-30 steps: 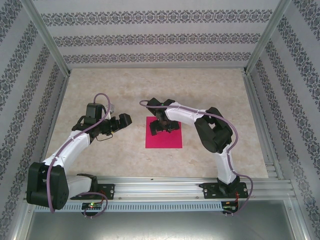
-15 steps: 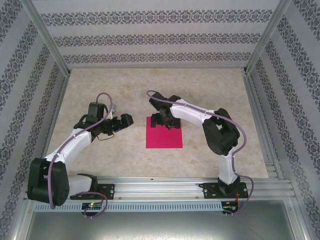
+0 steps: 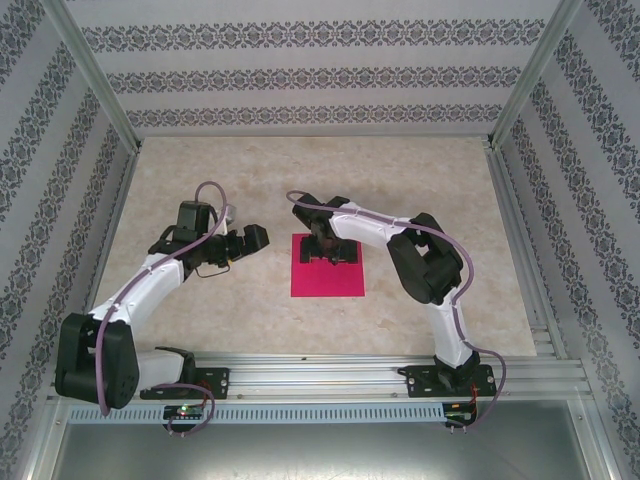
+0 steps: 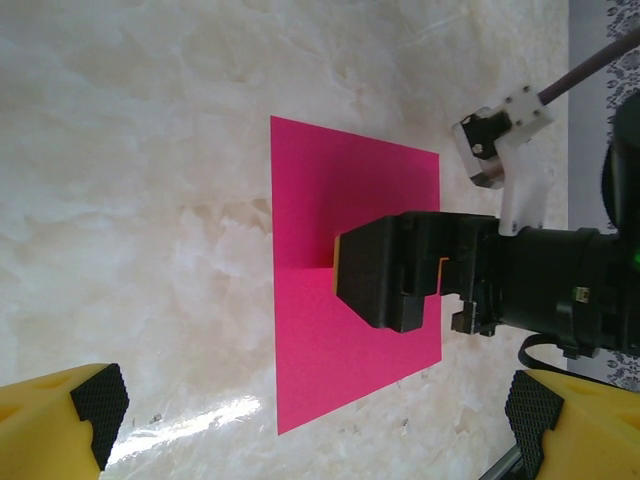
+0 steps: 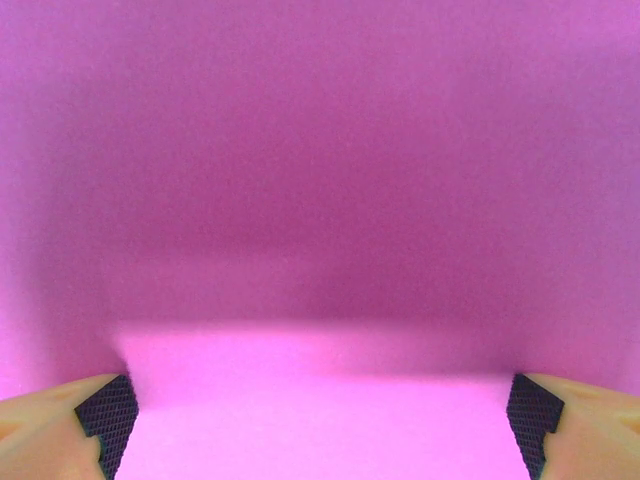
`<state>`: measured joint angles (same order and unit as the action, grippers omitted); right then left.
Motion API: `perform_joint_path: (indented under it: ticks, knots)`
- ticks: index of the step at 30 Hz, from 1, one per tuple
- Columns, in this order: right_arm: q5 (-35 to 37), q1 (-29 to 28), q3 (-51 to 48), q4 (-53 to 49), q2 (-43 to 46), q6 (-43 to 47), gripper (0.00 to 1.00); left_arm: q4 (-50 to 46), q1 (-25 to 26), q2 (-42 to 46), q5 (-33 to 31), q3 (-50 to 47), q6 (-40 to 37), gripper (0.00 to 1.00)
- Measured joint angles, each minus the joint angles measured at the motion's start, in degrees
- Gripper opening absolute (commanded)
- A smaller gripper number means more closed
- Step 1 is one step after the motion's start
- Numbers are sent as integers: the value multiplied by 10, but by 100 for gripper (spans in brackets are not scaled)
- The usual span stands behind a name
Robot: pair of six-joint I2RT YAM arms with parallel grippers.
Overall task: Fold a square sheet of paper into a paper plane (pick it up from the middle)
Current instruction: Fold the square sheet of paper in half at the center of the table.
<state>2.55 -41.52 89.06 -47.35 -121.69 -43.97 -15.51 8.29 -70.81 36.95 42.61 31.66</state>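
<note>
On the beige marbled tabletop (image 3: 250, 325) the square sheet of thin magenta-pink paper (image 3: 325, 282) lies flat between the arms, so I'd lower the right gripper (image 3: 330, 248) squarely onto its middle and close gently, pinching up a ridge without skidding it (I can't judge contact from here). The right arm reaches in elbow-bent, wrist down over the sheet, claw spread wide and empty. The left gripper (image 3: 252, 239), also wide and empty, hovers near the sheet's left edge.

A beige, marble-patterned table (image 3: 420, 180) spans the middle of the top view. Around it at the back, left and right stand walls (image 3: 320, 75) papered in grey-and-white ornamental stripes. Slanted aluminium posts (image 3: 90, 75) run from the upper corners, and a silver rail (image 3: 320, 375) crosses the lower frame.
</note>
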Motion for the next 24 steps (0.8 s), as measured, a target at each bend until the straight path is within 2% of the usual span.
perform_joint_path:
  ticks: [6, 24]
  knots:
    - [1, -3, 0, 2, -1, 7, 98, 2, 0, 33, 1, -7, 0, 100]
    - [-1, -4, 24, -15, -15, 19, 96, -1, 0, 33, 1, -8, 0, 100]
